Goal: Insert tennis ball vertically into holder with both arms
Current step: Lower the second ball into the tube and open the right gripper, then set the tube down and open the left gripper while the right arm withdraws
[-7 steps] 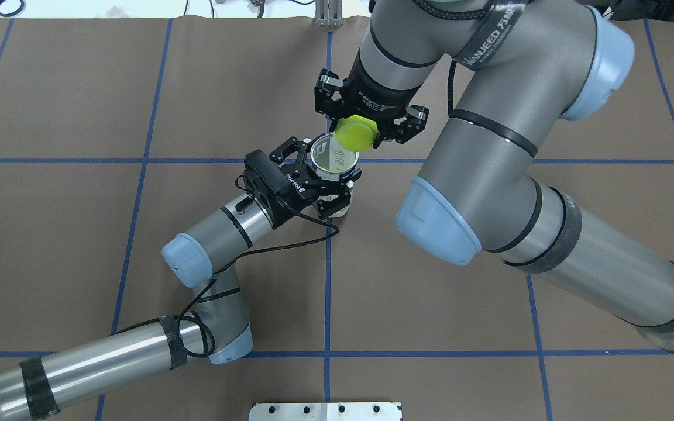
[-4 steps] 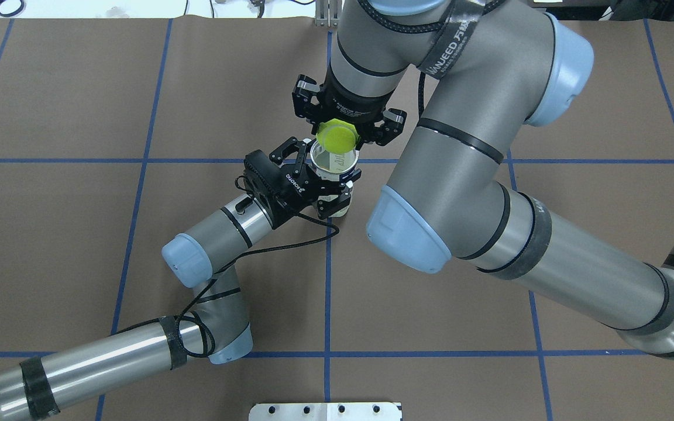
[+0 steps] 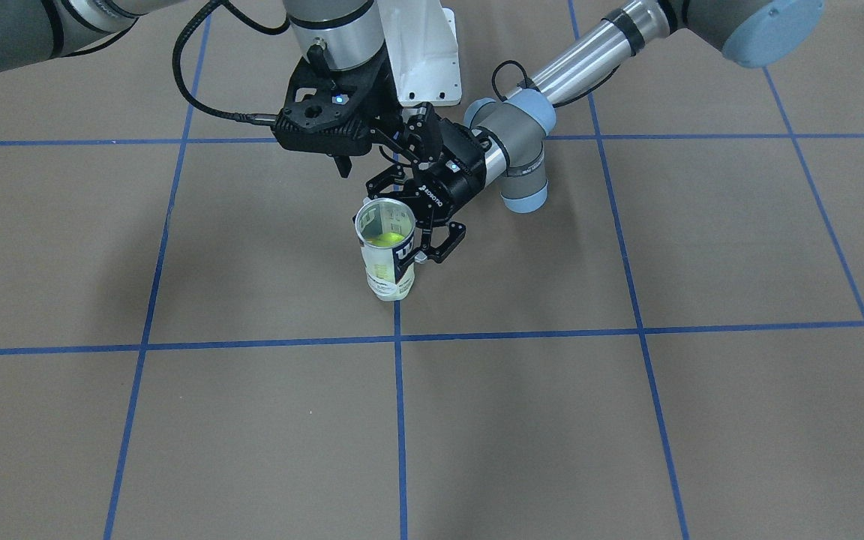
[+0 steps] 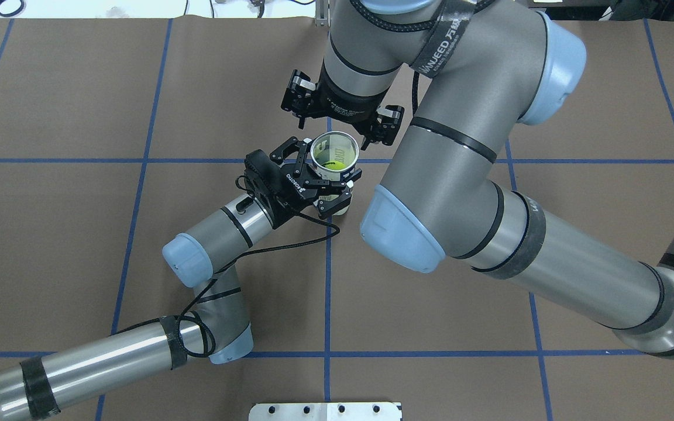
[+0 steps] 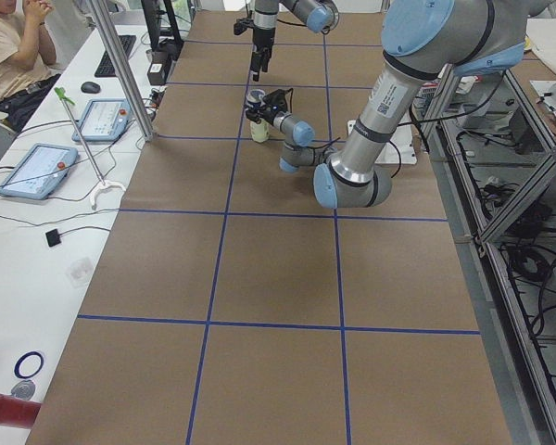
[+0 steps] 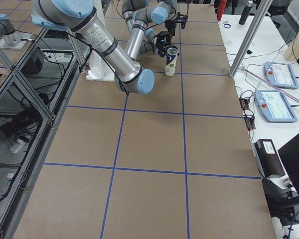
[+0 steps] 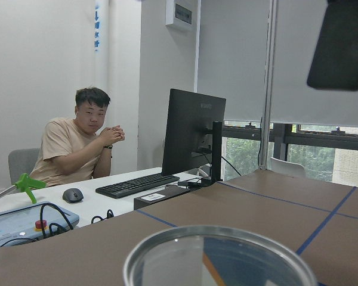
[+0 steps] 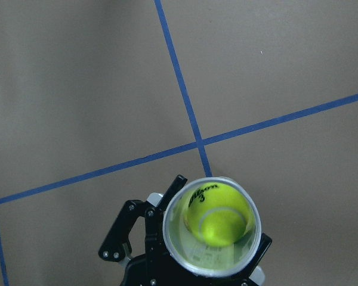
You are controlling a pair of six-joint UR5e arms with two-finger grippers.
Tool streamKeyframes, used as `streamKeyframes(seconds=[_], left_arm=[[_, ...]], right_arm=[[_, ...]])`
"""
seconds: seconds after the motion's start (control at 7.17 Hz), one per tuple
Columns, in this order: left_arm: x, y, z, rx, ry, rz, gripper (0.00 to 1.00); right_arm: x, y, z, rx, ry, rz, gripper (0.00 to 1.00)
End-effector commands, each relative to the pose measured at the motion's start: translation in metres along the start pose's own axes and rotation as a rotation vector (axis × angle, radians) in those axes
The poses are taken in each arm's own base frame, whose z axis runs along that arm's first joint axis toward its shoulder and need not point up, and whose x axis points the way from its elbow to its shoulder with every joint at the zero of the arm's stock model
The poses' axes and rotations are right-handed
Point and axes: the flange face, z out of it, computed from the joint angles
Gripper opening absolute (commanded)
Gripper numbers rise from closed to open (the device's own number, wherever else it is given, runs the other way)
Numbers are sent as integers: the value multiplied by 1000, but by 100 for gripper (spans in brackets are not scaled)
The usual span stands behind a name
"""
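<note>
The clear holder with its white and navy label stands upright on the table; it also shows in the front view. My left gripper is open around its upper part from the side, also seen from the front. The yellow-green tennis ball sits inside the holder below the rim and shows in the overhead view. My right gripper hangs just above and behind the holder's mouth, open and empty. The left wrist view shows only the holder's rim.
The brown table cover carries blue tape grid lines. A white metal pedestal stands at the robot's side. An operator sits at a side desk with a monitor, a keyboard and tablets.
My right gripper moved left over the holder's mouth and opened. The tennis ball left it and now lies inside the holder. The left gripper has not moved.
</note>
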Motion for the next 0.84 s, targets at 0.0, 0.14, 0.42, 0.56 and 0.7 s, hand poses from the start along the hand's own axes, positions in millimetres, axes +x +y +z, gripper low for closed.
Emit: streamKeyframes(seconds=[0.0,0.14,0.42,0.56,0.7], left_arm=[[0,-1,0,2,1,-2,99],[3,-8,1,14,5,-7,99],[8,-24,1,46,16,-23,99],[8,-27,1,54,18,-26,99],[7,-32,0,66,20,-30,99]], right_arm=[[3,-2,2,3,4,-15,99],[13,-14,3,9,18,-64,99],[56,-59,9,27,69,-139,99],[89,-89,10,21,94,-187,99],[127,-125,2,12,110,-237,99]])
